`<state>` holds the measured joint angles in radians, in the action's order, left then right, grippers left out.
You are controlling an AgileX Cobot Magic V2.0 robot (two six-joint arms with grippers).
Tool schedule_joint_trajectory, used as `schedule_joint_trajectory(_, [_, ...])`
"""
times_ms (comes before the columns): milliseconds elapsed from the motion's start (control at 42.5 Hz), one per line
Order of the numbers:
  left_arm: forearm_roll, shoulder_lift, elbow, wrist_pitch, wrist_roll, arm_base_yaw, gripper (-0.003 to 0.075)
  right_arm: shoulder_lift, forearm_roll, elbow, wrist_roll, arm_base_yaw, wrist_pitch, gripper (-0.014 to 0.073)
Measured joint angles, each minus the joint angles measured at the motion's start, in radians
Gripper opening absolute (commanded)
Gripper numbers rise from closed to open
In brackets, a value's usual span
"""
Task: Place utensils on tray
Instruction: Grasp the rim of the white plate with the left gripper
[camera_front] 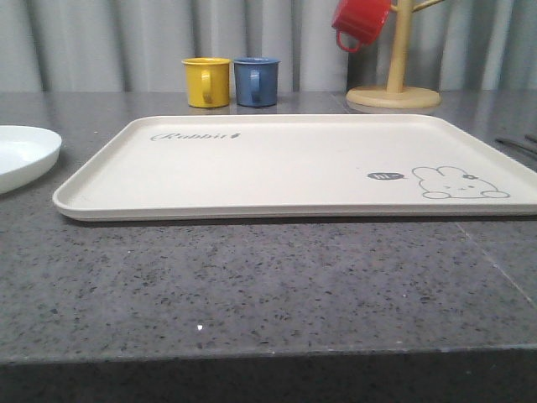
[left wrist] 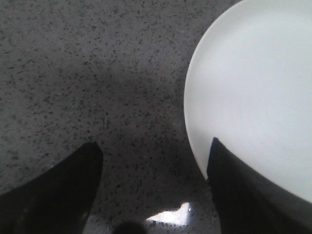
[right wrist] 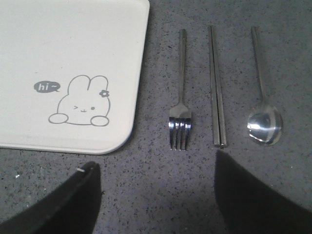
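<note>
The cream tray (camera_front: 294, 164) with its rabbit drawing lies in the middle of the table and holds nothing. In the right wrist view its corner (right wrist: 97, 58) lies beside a silver fork (right wrist: 181, 92), a pair of flat metal sticks (right wrist: 216, 87) and a spoon (right wrist: 263, 105), side by side on the table. My right gripper (right wrist: 155, 163) hangs open above bare table just short of the fork's tines. The white plate (camera_front: 21, 155) sits left of the tray. My left gripper (left wrist: 155, 146) is open over the table, one finger over the plate's (left wrist: 253, 92) rim.
A yellow mug (camera_front: 206, 81) and a blue mug (camera_front: 256, 81) stand behind the tray. A red mug (camera_front: 361, 23) hangs on a wooden mug stand (camera_front: 394, 92) at the back right. Utensil handles (camera_front: 516, 144) show at the far right edge. The dark speckled table (camera_front: 268, 285) stretches in front.
</note>
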<state>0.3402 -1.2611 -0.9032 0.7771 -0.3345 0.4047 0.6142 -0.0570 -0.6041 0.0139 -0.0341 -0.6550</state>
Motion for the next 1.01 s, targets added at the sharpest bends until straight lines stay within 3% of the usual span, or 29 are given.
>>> schedule_joint_trajectory(118, [0.104, -0.06, 0.0, -0.032, -0.072, 0.041, 0.046, 0.0, 0.0, 0.0, 0.0, 0.0, 0.0, 0.0521])
schedule_joint_trajectory(611, [0.394, -0.239, -0.039, -0.104, -0.254, 0.052, 0.0445, 0.0, 0.0, 0.0, 0.0, 0.0, 0.0, 0.0521])
schedule_joint_trajectory(729, [0.429, -0.255, -0.045, -0.098, -0.287, 0.052, 0.0344, 0.0, 0.002, 0.0, 0.0, 0.0, 0.0, 0.0521])
schedule_joint_trajectory(1011, [0.451, -0.268, -0.045, -0.056, -0.296, 0.054, 0.0001, 0.0, 0.002, 0.0, 0.0, 0.0, 0.0, 0.0521])
